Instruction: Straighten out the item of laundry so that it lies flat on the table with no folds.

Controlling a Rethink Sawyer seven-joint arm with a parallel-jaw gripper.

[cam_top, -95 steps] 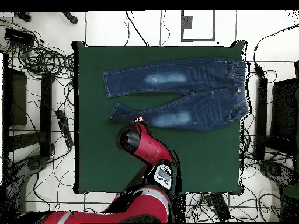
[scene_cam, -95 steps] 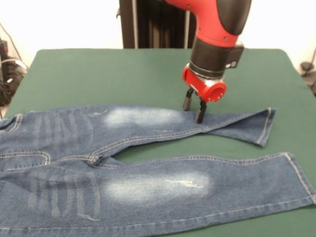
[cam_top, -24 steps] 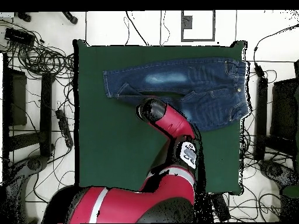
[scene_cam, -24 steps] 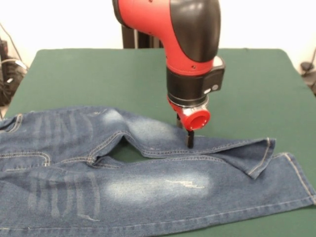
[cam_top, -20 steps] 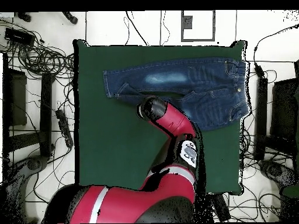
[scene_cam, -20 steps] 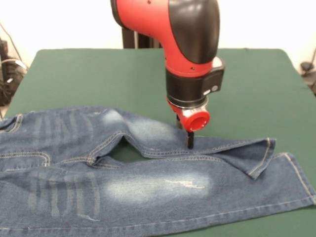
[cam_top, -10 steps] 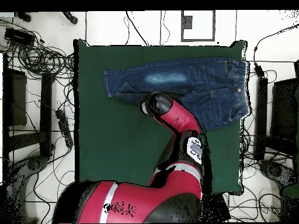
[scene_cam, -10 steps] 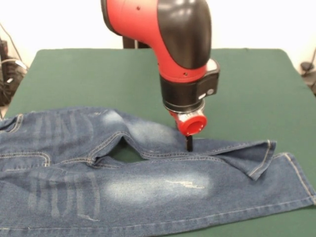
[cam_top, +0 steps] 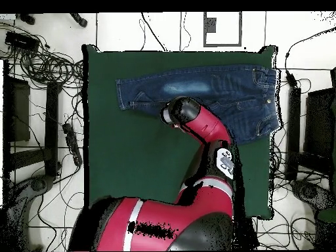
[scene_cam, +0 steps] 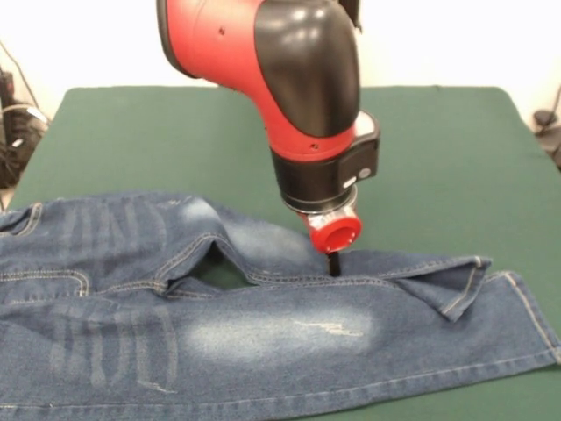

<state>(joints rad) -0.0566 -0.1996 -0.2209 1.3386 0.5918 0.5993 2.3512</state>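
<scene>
The item of laundry, blue jeans (scene_cam: 263, 333) with faded whitish thigh patches, lies across the near part of the green table (scene_cam: 175, 132). The near leg is flat. The far leg is pulled in against it, bowed and wrinkled, and its cuff (scene_cam: 460, 285) overlaps the near leg. My gripper (scene_cam: 333, 262) points straight down on the far leg's near seam, shut on the denim. In the overhead view the jeans (cam_top: 197, 85) lie along the table's (cam_top: 131, 170) top edge, and my arm's wrist (cam_top: 180, 111) hides the gripper and part of the lower leg.
The waistband end (scene_cam: 17, 219) reaches the picture's left edge in the front view. Tangled cables (cam_top: 46, 65) and dark equipment (cam_top: 16, 111) lie on the floor around the table. My arm (cam_top: 216, 151) crosses the table's lower half.
My gripper has moved left and toward the near leg, dragging the far leg with it. That leg now bows more and its cuff overlaps the near leg further.
</scene>
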